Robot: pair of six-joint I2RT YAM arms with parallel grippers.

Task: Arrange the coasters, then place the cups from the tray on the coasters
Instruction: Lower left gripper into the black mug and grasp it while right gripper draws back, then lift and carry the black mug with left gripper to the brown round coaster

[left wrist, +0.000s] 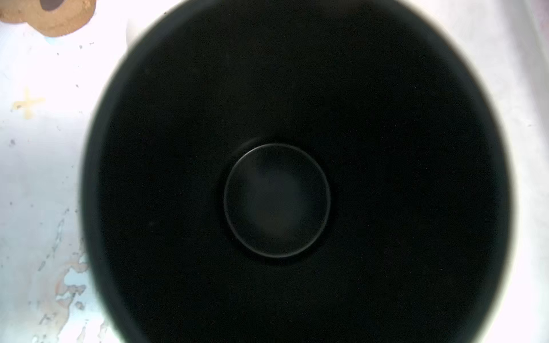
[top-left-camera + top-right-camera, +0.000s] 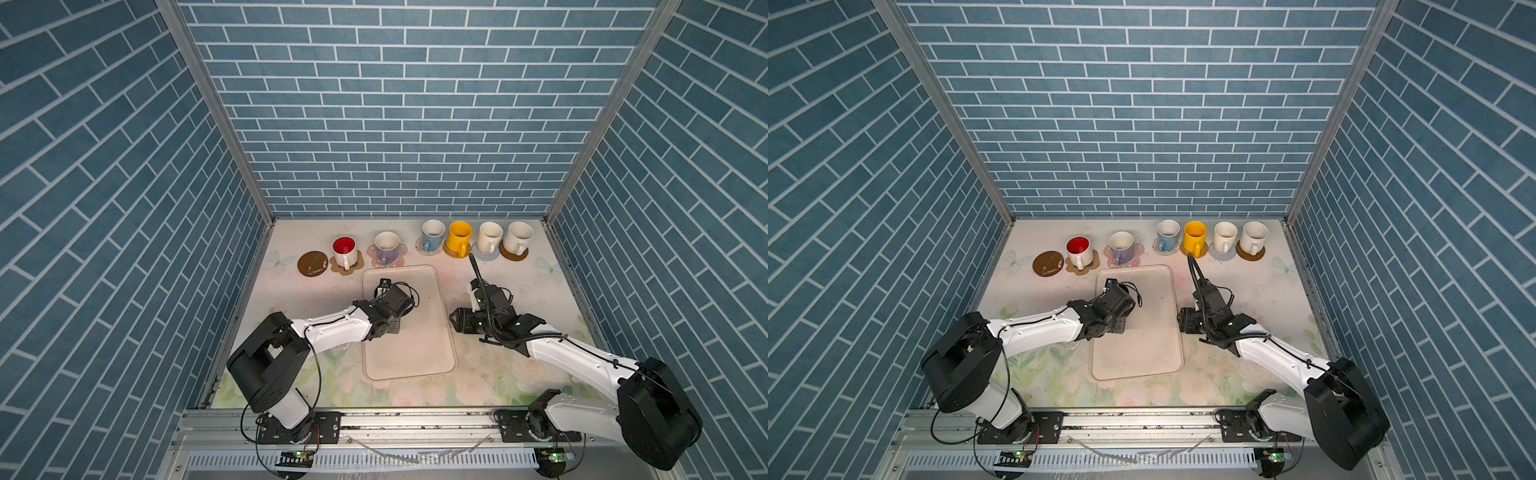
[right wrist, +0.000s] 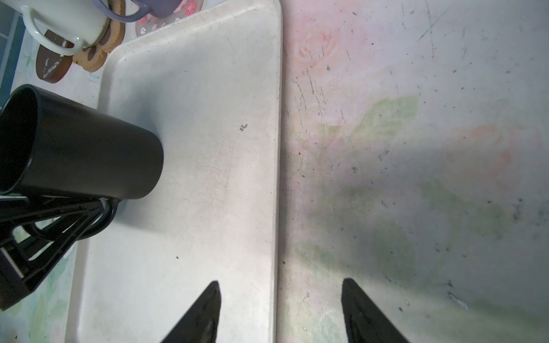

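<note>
Black cup (image 3: pixel 89 154), plain and straight-sided, stands upright in the far left part of the tray (image 3: pixel 193 89). Left fingers (image 3: pixel 59 225) pinch its handle, covering most of it. Right fingers (image 3: pixel 205 311) hang spread and empty astride the tray's right rim. In both top views the left wrist hides the cup. The left wrist view shows mostly its dark inside.
</note>
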